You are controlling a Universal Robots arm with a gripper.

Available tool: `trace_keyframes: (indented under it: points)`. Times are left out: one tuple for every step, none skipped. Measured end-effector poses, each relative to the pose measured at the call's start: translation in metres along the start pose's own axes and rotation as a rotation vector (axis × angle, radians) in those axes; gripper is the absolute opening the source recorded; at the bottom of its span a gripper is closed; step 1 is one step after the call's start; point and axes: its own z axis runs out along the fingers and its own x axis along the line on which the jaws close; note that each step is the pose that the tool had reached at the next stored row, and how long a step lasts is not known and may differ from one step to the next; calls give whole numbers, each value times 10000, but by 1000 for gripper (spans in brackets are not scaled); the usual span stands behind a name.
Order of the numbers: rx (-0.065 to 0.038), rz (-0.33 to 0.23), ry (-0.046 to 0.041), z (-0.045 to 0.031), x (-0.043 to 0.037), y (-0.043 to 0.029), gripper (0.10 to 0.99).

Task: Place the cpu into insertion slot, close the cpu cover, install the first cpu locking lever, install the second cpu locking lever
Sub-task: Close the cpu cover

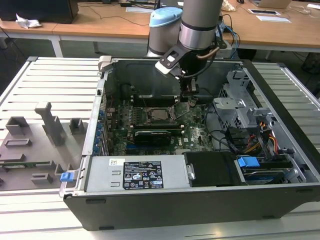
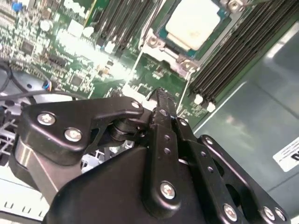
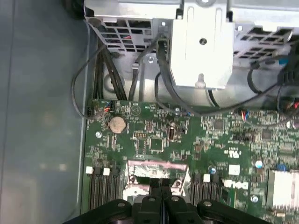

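**A:** Where is the gripper point(image 1: 189, 100) hanging?

**B:** It is reaching down into the open computer case point(image 1: 95, 150). It is hovering over the edge of the insertion slot point(image 1: 148, 115) that lies toward the exterior view's right. In both wrist views its jaws are pressing together and gripping nothing. I cannot tell whether the fingertips point(image 2: 161, 100) are touching metal.

**A:** And the cpu point(image 2: 194, 21)?

**B:** It is lying flat in the slot. The cpu cover point(image 2: 150, 43) is standing open beside it, leaving the pale top uncovered.

**A:** How much room is there to move?

**B:** The case is standing open on top, and the arm is coming in from above. Long black memory slots point(image 2: 224, 56) are running just beside the slot. A drive cage point(image 1: 235, 107) is standing near on the exterior view's right, with cables point(image 3: 79, 88) trailing beside it. A black card point(image 1: 152, 135) is sitting just beside the slot, on the side facing the exterior camera.
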Motion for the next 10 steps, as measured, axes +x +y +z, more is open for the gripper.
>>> trace_keyframes:
  points:
    - [4, -85, -1, 6, -1, 15, 106]
    - [5, -98, -7, 9, -2, 26, 106]
    - [6, -96, -15, 14, -4, 41, 106]
    - [5, -88, -18, 17, -5, 51, 106]
    - [4, -60, -19, 20, -6, 62, 106]
    - [3, -26, -20, 23, -6, 72, 106]
    - [2, 9, -20, 27, -7, 85, 106]
    - [1, 34, -21, 29, -9, 100, 106]
    - [0, 47, -20, 32, -9, 116, 106]
    - [0, 48, -21, 34, -10, 127, 106]
